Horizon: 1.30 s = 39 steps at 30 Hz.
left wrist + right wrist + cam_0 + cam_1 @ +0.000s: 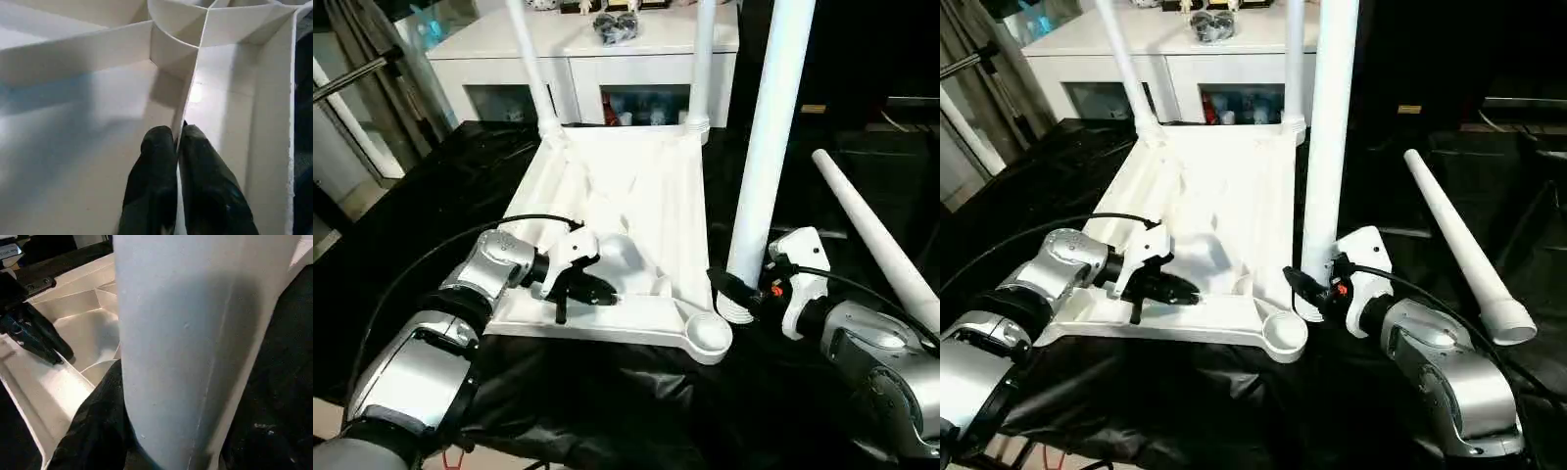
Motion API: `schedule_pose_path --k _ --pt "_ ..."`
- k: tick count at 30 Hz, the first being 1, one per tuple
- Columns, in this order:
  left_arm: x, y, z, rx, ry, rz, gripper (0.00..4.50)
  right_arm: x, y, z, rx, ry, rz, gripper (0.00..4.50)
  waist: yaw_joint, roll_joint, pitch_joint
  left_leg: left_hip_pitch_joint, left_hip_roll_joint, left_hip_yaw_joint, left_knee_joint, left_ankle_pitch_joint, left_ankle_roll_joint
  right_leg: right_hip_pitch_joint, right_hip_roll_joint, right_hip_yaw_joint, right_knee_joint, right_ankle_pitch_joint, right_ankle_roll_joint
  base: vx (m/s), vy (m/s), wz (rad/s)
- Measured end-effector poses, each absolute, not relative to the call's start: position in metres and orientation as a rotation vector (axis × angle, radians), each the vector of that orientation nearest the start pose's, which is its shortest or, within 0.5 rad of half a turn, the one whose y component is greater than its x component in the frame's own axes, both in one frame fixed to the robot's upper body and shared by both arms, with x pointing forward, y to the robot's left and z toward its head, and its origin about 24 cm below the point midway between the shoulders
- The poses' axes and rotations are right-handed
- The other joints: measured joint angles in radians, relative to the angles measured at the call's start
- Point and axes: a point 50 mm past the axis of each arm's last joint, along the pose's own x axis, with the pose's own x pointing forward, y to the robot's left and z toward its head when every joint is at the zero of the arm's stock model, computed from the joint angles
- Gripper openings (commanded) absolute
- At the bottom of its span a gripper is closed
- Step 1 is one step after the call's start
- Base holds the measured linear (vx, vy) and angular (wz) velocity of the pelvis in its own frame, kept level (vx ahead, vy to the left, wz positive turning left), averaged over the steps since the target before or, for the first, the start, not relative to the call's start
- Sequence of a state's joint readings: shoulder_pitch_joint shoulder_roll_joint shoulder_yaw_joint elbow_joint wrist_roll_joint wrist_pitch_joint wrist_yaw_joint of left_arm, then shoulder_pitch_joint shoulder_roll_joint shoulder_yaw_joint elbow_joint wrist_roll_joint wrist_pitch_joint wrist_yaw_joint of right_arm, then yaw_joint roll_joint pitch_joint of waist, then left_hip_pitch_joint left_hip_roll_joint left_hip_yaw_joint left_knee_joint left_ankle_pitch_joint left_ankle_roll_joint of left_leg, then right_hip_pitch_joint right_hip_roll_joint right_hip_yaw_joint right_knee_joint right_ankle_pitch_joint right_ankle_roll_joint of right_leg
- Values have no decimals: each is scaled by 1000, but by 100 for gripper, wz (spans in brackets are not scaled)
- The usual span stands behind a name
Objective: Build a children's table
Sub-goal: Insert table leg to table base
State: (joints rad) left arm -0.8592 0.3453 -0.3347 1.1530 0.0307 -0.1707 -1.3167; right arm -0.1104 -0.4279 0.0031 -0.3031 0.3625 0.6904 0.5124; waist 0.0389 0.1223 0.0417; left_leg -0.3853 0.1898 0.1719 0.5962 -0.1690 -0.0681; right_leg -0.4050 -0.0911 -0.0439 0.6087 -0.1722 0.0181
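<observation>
Upside down, the tabletop [626, 211] lies ribs-up on the black-draped bench [431, 196]. Two legs [703, 59] already stand in the far corner sockets. Near-right socket [710, 333] empty, round cup facing up. Near-left corner is hidden behind the left arm.

Right claw [739, 294] grasps a third leg [766, 147] low down, holding it about upright with its foot just beside the empty socket, off the tabletop's edge, not over the cup. Fourth leg [1464, 250] lies loose on the cloth to the right, well apart.

Left claw [177, 147] is clenched on a thin rib of the underside, near the front edge, fingers either side of it.

Risks, as I judge them:
- Leg gripped only at the bottom, so it is top-heavy; it could tilt and meet the socket crooked, jamming on the rim.
- Pressing down off-centre could tip or skate the light tabletop on the slick cloth; the pinch on a thin rib may slip.
- A swinging leg could knock the standing ones loose.
</observation>
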Motion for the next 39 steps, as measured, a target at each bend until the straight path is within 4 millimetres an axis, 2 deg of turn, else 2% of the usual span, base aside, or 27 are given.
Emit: schedule_pose_path --k 6,12,18,23,30,33,35,36,39 --pt "341 144 48 494 524 -1385 0 254 -173 88 -33 324 624 192 -10 2 -2 2 0 0 0 0 0 2 0 0 0 -2 4 0 0 0" --pt "337 142 42 408 475 -1283 0 255 -168 88 -20 314 633 192 -11 1 -1 4 0 0 0 0 0 2 0 0 0 -3 5 0 0 0" --pt "315 131 38 336 385 -1227 0 256 -166 86 -7 316 637 192 -17 0 0 2 0 0 0 0 0 -1 0 -1 -1 -3 5 0 0 0" --pt "305 122 39 317 372 -1179 0 260 -164 89 -10 297 640 192 -10 -1 0 0 0 -1 -1 0 0 -2 0 -1 -1 -4 6 0 0 0" --pt "300 118 41 329 357 -1105 0 261 -158 89 -12 293 674 192 -12 -13 2 0 0 0 -3 0 1 -4 0 -1 -2 -5 8 0 0 0" --pt "298 118 43 322 341 -1093 49 264 -159 90 -20 292 679 192 -12 -22 7 -1 0 0 -4 0 1 -5 0 -1 -1 -5 7 0 0 0" --pt "296 121 49 314 316 -1105 49 266 -161 90 -28 293 672 192 -9 -26 7 -1 0 0 -4 0 1 -6 0 -1 -1 -5 7 0 0 0" --pt "296 122 53 314 297 -1108 83 268 -162 91 -30 292 668 192 -7 -28 7 -1 0 0 -4 0 1 -6 0 0 -1 -5 7 0 0 0" --pt "297 119 61 284 249 -1111 91 271 -163 91 -26 290 656 192 -1 -30 8 -2 0 1 -4 0 1 -5 0 0 -1 -5 7 0 0 0"
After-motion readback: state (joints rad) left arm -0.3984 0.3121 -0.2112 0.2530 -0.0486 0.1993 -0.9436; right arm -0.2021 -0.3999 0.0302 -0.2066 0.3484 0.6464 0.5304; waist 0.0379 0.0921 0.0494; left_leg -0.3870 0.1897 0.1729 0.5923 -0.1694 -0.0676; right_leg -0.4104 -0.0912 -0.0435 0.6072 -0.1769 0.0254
